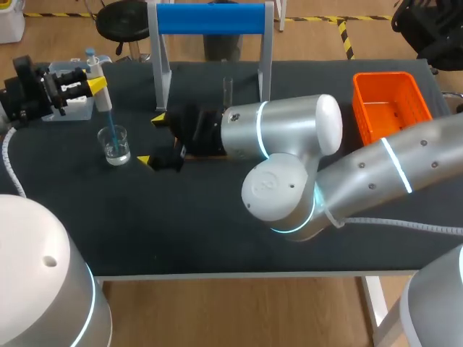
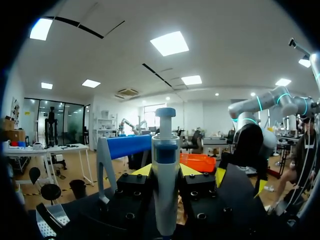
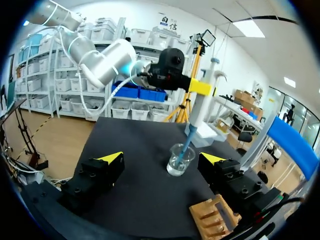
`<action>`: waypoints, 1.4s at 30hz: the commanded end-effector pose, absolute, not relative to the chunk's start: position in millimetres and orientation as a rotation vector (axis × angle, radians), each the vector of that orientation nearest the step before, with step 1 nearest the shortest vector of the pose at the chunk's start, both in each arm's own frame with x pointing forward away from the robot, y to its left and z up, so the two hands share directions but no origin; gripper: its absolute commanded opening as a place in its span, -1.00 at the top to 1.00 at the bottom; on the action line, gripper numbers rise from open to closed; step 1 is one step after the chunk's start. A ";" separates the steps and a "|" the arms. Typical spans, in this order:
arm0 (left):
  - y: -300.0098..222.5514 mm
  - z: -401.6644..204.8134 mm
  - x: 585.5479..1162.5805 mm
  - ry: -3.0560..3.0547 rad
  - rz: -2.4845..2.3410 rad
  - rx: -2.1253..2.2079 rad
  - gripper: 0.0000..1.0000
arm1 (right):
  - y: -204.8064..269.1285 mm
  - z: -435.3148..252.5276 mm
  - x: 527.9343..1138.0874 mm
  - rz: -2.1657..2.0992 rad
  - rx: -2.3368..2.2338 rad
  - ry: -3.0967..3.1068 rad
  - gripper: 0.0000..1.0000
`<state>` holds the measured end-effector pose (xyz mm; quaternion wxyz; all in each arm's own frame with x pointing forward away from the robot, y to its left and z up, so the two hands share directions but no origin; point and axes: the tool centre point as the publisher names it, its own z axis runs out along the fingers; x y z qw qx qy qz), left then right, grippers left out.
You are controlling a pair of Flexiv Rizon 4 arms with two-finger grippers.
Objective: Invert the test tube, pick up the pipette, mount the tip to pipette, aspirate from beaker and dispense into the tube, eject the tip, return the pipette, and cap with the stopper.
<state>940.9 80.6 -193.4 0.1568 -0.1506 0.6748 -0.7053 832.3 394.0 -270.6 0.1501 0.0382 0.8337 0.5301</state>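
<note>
In the head view, the silver right arm (image 1: pixel 278 130) hides the lower part of the clear glass test tube (image 1: pixel 228 88) and 2 corners of the orange plastic basket (image 1: pixel 387 108). The liquid level in the small clear glass beaker (image 1: pixel 115 144) is about a third of the way up. In the left wrist view, the lower end of the white pipette with a blue band (image 2: pixel 165 170) is out of sight below the left jaws. In the right wrist view, the light wooden rack (image 3: pixel 214 219) is cut off at the edge.

The left tool (image 2: pixel 166 171) clamps the pipette (image 2: pixel 165 145) — held upright.

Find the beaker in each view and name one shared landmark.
Head view: beaker, left of centre, pipette dipping into it.
Left wrist view: not in it.
Right wrist view: beaker ahead of the open right tool.
Shared landmark: blue bar, in all three views.
</note>
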 end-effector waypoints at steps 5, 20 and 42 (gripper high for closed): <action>81.9 -193.8 941.3 1.932 -2.023 -0.425 1.00 | 373.6 -218.7 827.6 1.693 -0.096 2.423 -1.00; 81.9 -193.8 941.3 1.932 -2.023 -0.425 1.00 | 385.6 -145.8 820.3 1.832 -0.294 2.353 1.00; 81.9 -193.8 941.3 1.932 -2.023 -0.425 1.00 | 438.0 -104.1 842.5 2.048 -0.326 2.335 1.00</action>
